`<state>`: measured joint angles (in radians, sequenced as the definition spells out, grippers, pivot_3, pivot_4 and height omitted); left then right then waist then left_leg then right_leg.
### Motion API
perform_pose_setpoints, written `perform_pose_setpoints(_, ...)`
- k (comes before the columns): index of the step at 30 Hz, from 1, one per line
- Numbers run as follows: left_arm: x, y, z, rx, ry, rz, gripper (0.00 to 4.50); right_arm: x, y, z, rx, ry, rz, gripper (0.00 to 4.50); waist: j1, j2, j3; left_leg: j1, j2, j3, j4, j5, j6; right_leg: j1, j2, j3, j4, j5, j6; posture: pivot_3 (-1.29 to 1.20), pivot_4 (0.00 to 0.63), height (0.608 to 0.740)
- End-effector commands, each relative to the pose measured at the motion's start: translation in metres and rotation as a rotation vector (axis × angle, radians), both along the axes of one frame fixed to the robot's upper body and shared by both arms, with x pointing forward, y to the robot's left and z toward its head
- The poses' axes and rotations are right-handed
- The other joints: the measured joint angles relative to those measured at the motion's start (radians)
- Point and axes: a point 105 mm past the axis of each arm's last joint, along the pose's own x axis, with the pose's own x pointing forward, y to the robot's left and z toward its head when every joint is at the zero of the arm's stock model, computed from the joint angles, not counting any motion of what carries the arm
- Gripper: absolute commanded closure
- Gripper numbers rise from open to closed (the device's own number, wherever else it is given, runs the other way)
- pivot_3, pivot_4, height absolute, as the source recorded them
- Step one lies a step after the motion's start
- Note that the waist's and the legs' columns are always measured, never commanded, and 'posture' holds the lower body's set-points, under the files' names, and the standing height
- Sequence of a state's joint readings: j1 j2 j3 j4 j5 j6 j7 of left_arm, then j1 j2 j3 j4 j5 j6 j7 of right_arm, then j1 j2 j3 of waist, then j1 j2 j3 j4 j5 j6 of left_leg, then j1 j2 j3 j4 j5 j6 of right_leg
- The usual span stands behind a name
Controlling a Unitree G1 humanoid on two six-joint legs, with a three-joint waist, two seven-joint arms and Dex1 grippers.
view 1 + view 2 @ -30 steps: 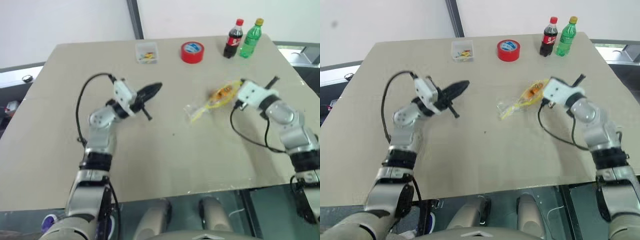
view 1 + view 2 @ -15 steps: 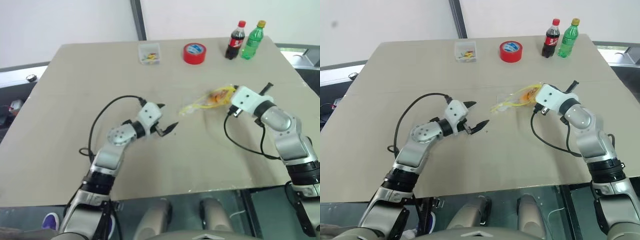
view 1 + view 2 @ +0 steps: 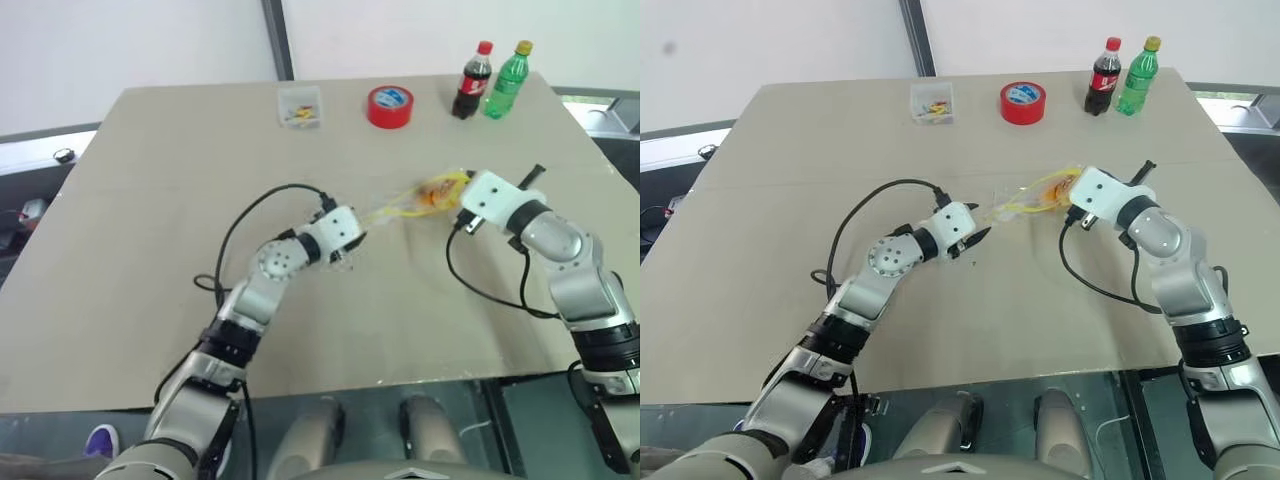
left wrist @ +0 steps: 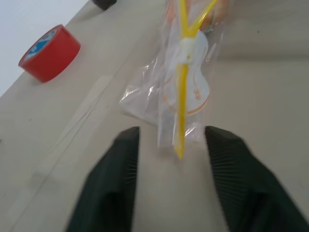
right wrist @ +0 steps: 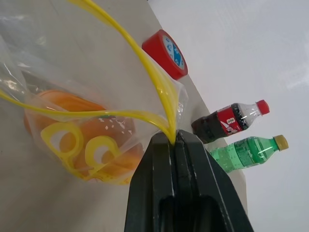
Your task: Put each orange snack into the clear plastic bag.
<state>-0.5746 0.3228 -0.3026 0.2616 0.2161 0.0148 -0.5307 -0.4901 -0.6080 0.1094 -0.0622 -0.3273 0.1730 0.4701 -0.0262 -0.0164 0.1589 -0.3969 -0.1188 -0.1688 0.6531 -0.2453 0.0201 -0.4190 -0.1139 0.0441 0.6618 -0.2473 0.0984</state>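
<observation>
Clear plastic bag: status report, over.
Right gripper shut on clear plastic bag yellow strip. Left gripper open, straddling the bag's other end. Orange snacks inside. Nothing in the way.

The beige table (image 3: pixel 150 300) carries tape roll (image 3: pixel 389 106), two bottles (image 3: pixel 472 81) and small box (image 3: pixel 299 106).

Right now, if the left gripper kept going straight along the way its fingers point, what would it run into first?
Most likely the near end of the clear plastic bag: its yellow strip hangs between the left gripper's spread fingers, just ahead. The right gripper pinches the bag's far corner. How near the bag is stays uncertain.
</observation>
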Motion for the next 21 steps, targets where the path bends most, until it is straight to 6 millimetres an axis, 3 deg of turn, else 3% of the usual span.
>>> perform_pose_setpoints(1,0.004,-0.006,0.009,-0.011,-0.061,-0.005,4.18,-0.004,0.002,0.016,0.011,-0.056,0.011,4.5,0.0,0.0,0.0,0.0,0.0,0.0,0.0,0.0,0.0,0.0,0.0,0.0,0.0,0.0,0.0,0.0,0.15,0.74)
perform_pose_setpoints(2,0.005,-0.006,0.009,-0.017,-0.06,-0.001,4.46,-0.004,0.002,0.016,0.012,-0.056,0.011,4.5,-0.001,0.0,0.0,0.0,0.0,0.0,0.0,0.0,0.0,0.0,0.0,0.0,0.0,0.0,0.0,0.0,0.15,0.74)
perform_pose_setpoints(8,0.01,0.002,0.017,-0.026,-0.091,0.026,4.46,-0.005,0.002,0.014,0.026,-0.055,0.006,4.5,-0.001,0.0,0.0,0.0,0.0,0.0,0.0,0.0,0.0,0.0,0.0,0.0,0.0,0.0,0.0,0.0,0.15,0.74)
perform_pose_setpoints(13,0.027,0.029,0.06,-0.017,-0.226,0.095,4.46,0.006,-0.005,0.025,0.069,-0.099,-0.029,4.5,-0.006,0.0,0.0,0.0,0.0,0.0,0.0,0.0,0.0,0.0,0.0,0.0,0.001,0.0,0.0,0.0,0.15,0.74)
perform_pose_setpoints(17,0.041,0.055,0.106,-0.023,-0.37,0.187,4.46,0.022,-0.004,0.046,0.108,-0.168,-0.032,4.5,-0.01,0.0,0.0,0.0,0.0,0.0,0.0,0.0,0.0,0.0,-0.001,0.0,0.001,0.0,0.0,0.0,0.15,0.74)
perform_pose_setpoints(21,0.042,0.071,0.137,-0.053,-0.481,0.246,4.46,0.034,-0.003,0.066,0.153,-0.243,-0.035,4.5,-0.014,0.0,0.0,0.0,0.0,0.0,-0.001,0.0,0.0,-0.001,0.0,0.0,-0.001,0.0,0.0,0.0,0.15,0.74)
